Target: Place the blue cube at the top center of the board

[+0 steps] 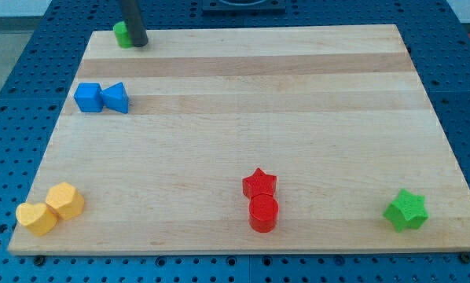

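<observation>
The blue cube (87,97) sits near the board's left edge, in its upper part. A blue triangular block (116,97) touches its right side. My tip (138,43) is at the board's top left corner, above and to the right of the blue cube, well apart from it. A small green block (123,34) sits right against the rod's left side, partly hidden by it.
A red star (259,183) and a red cylinder (263,213) touch at the bottom centre. A green star (405,210) is at the bottom right. A yellow hexagon (65,200) and a yellow heart (36,218) sit at the bottom left. The wooden board (298,94) lies on a blue pegboard.
</observation>
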Motion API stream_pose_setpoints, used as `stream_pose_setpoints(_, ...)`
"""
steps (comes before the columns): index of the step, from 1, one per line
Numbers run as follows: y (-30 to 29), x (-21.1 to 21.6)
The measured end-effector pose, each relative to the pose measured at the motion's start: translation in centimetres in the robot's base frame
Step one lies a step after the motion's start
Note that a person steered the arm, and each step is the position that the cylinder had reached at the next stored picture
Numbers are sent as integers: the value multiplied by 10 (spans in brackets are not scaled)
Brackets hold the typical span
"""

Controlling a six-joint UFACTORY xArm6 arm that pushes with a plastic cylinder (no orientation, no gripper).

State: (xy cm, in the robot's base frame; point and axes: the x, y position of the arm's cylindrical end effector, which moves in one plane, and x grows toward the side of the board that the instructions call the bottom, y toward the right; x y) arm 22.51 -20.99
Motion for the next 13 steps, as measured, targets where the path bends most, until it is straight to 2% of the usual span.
stream_pose_setpoints(1,-9,0)
stream_pose_setpoints(2,8,0)
stream_pose_setpoints(3,61,2)
stream_pose_setpoints(4,85,3)
stream_pose_setpoints(8,85,44)
stream_pose_setpoints(11,85,56)
stream_pose_setpoints(13,85,109)
